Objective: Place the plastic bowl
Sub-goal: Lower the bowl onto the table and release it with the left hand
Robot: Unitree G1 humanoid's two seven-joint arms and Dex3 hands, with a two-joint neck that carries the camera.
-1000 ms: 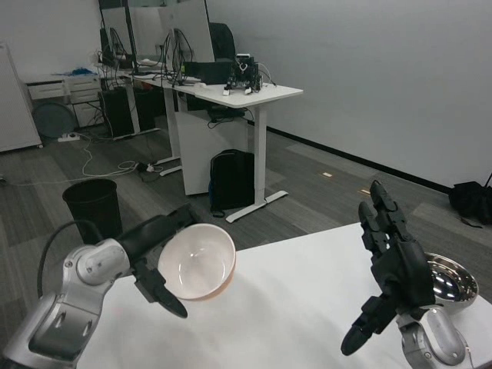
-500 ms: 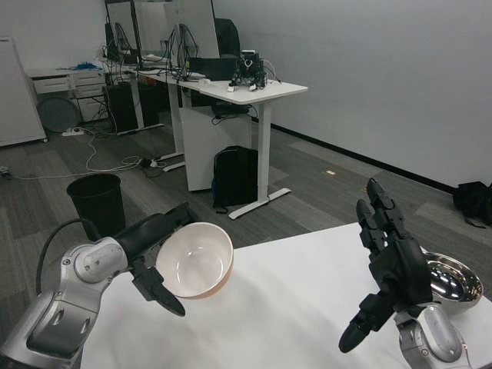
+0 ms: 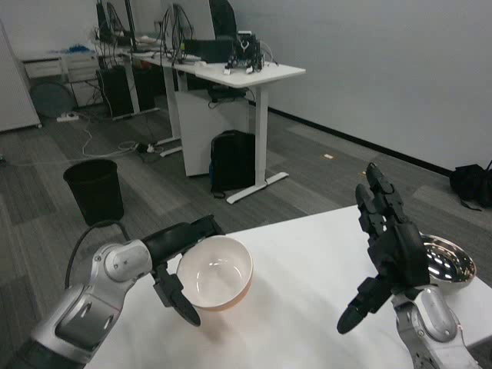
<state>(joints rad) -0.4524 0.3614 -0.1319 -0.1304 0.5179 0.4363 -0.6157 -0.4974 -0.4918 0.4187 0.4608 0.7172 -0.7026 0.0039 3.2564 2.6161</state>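
Plastic bowl (image 3: 221, 272) gripped by left hand (image 3: 178, 265), seemingly just above table (image 3: 307, 277); right hand (image 3: 387, 257) spread, empty.

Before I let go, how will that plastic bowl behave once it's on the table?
The plastic bowl looks thin-walled and rigid, so probably light and stiff. Its rounded underside may rock or slide on the smooth white table. The left robot hand grips its outer side, so it could tip on release.

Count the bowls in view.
2. A pale plastic bowl is gripped by the left hand over the white table; a shiny metal bowl sits at the table's right, partly hidden behind the right hand.
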